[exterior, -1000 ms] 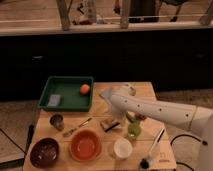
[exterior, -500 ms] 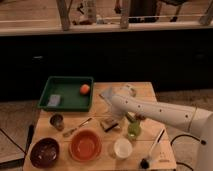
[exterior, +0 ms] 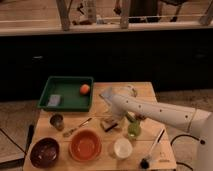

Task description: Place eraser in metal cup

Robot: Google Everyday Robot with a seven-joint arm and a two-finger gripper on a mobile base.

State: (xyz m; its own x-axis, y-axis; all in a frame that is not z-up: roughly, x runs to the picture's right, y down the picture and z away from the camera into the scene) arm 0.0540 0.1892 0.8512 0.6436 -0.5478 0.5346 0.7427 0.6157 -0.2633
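The eraser [exterior: 107, 124], a small tan block with a dark strip, lies on the wooden table [exterior: 150, 92] near its middle. The metal cup [exterior: 56, 120], small and dark grey, stands upright at the table's left, below the green tray. My white arm reaches in from the right. Its gripper [exterior: 117, 119] hangs down just right of the eraser and slightly above it, open, with nothing between its fingers. The cup is well to the gripper's left.
A green tray [exterior: 67, 81] at the back left holds an orange fruit [exterior: 85, 89] and a blue-grey sponge [exterior: 54, 100]. A spoon [exterior: 77, 127] lies between cup and eraser. In front stand a dark bowl [exterior: 44, 151], an orange bowl [exterior: 85, 145] and a white cup [exterior: 122, 147]. A green cup [exterior: 133, 130], brush [exterior: 152, 147] and cloth [exterior: 122, 92] lie right.
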